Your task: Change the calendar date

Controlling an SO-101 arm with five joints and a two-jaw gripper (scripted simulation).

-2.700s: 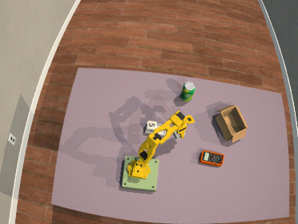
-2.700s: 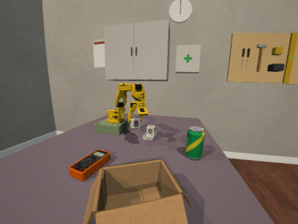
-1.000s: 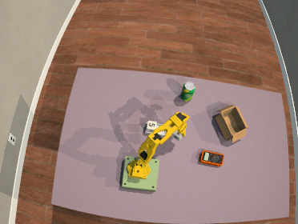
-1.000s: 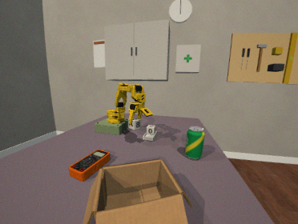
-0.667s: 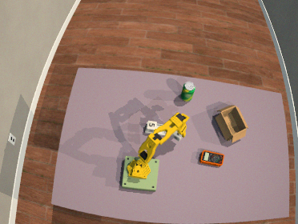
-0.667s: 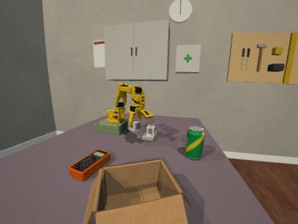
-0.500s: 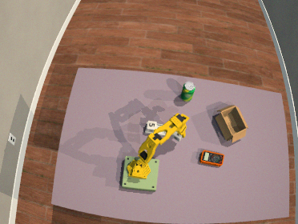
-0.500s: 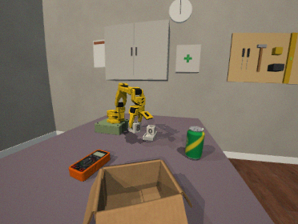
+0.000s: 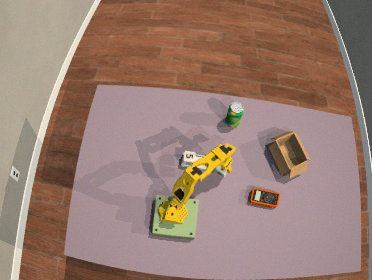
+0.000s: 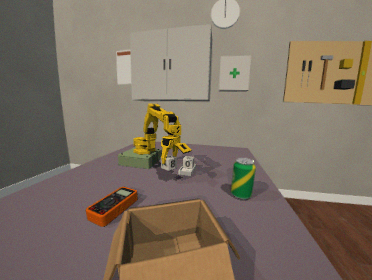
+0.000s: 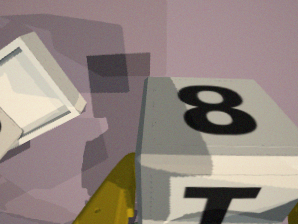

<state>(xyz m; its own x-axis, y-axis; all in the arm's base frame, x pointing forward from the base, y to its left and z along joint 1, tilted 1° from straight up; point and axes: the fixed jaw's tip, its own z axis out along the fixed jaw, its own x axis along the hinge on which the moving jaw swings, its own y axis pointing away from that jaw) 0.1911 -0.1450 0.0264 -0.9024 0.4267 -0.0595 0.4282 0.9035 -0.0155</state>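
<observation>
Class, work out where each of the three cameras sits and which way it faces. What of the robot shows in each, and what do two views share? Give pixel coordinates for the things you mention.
Top: high overhead, looking down at the mat; arm and green base plate (image 9: 159, 231) show.
Exterior: beyond the cardboard box (image 9: 273, 157) (image 10: 175, 267), looking across it toward the arm and wall; arm and base show.
Wrist: on the arm, looking along the gripper (image 9: 227, 171) (image 10: 172, 155) at the held cube (image 11: 197, 117); yellow finger parts show.
Shared: top and exterior both show the multimeter (image 9: 264, 198) (image 10: 112, 205).
</observation>
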